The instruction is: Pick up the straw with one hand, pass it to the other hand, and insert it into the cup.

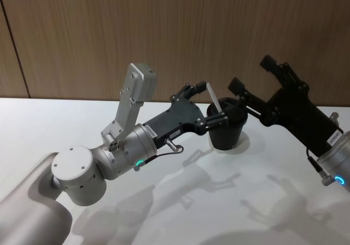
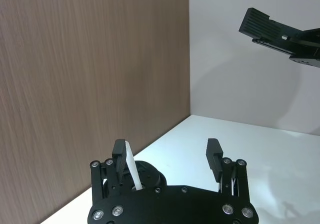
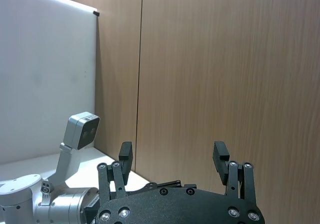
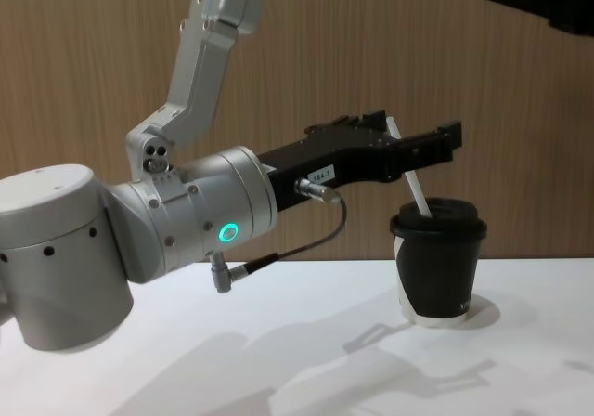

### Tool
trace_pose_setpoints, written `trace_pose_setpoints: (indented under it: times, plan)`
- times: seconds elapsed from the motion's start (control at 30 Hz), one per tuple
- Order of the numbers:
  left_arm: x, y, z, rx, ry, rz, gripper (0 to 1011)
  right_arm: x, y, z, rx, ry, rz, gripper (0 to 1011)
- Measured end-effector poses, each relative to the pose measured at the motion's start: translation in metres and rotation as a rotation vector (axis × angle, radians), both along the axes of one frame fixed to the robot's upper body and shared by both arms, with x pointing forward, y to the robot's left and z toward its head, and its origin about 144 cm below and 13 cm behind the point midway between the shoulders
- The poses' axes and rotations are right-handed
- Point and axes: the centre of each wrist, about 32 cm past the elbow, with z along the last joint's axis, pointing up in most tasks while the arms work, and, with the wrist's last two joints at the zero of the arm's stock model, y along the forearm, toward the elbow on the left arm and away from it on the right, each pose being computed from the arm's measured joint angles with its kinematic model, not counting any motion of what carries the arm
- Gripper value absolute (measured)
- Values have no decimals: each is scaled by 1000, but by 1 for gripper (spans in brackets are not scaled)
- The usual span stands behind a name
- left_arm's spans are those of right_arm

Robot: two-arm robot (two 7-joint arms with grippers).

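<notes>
The black cup [image 1: 226, 131] [image 4: 436, 272] stands on the white table, its lid [image 2: 148, 174] just below my left gripper. The white straw [image 1: 214, 98] [image 4: 414, 191] [image 2: 131, 165] stands tilted with its lower end in the lid. My left gripper [image 1: 210, 103] [image 4: 418, 134] [image 2: 167, 154] is open around the straw's upper part, which lies close against one finger [image 2: 119, 155]. The other finger is well apart from it. My right gripper [image 1: 252, 74] [image 3: 172, 156] is open and holds nothing, raised above and to the right of the cup. One of its fingers [image 2: 270, 26] reaches in higher up.
A wood-panelled wall [image 1: 180, 31] rises right behind the cup. The white table [image 1: 219, 201] spreads out in front of it. The left arm's silver wrist [image 4: 200, 216] with its green ring hangs low over the table's left side.
</notes>
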Motion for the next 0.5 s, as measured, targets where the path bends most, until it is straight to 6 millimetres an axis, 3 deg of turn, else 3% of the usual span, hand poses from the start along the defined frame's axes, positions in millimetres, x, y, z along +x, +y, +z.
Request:
trace_pose_setpoints:
  times: [0.5]
  plan:
    - [0,0,0,0,0,0,1003,0,0,0,0,0,0,1001]
